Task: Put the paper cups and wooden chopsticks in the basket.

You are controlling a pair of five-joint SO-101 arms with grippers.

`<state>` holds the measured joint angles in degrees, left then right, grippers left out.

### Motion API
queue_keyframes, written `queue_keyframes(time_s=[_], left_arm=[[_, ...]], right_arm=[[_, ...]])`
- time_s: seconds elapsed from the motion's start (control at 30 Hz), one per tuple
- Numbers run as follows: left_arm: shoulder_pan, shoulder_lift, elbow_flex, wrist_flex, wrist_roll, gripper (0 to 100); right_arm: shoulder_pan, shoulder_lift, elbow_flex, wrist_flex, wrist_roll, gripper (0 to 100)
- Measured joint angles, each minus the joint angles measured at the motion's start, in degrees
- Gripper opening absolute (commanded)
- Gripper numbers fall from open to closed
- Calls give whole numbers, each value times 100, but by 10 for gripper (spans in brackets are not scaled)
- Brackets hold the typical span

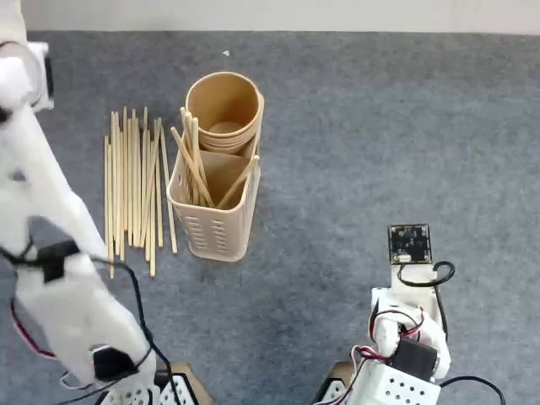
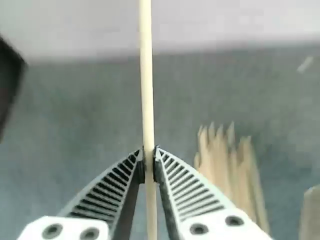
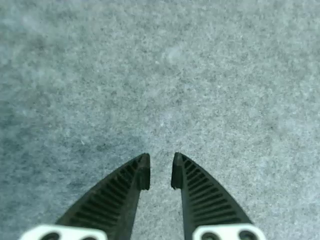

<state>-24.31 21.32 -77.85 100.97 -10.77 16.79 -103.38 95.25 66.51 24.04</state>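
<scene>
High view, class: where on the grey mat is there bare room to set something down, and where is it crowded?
Free: the wide stretch right of the basket, beyond the right arm; the strip past the paper cups; the patch in front of the basket, between the arms. Crowded: left of the basket, where loose chopsticks lie beside the left arm.

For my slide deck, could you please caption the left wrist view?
Left tool shut on one wooden chopstick, loose chopsticks lying on the grey mat beyond.

One basket point(image 1: 211, 229), one cup stack point(image 1: 223, 103), many chopsticks point(image 1: 131, 186)
</scene>
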Motion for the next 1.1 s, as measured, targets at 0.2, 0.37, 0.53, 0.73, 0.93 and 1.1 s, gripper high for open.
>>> queue_keyframes(time_s=[0.2,0.37,0.53,0.73,0.93,1.1], left_arm=[[1064,-2787,1635,18,202,3],[2356,-5468,4615,-396,281,3],[3086,-7596,7921,-2391,281,3],[3297,-8396,11182,-5169,624,8],[3402,-8440,12422,-6365,993,10],[3393,-8448,12659,-6532,1029,104]], right_arm=[[0,0,0,0,0,88],[0,0,0,0,0,88],[0,0,0,0,0,88],[0,0,0,0,0,88],[0,0,0,0,0,88],[0,0,0,0,0,88]])
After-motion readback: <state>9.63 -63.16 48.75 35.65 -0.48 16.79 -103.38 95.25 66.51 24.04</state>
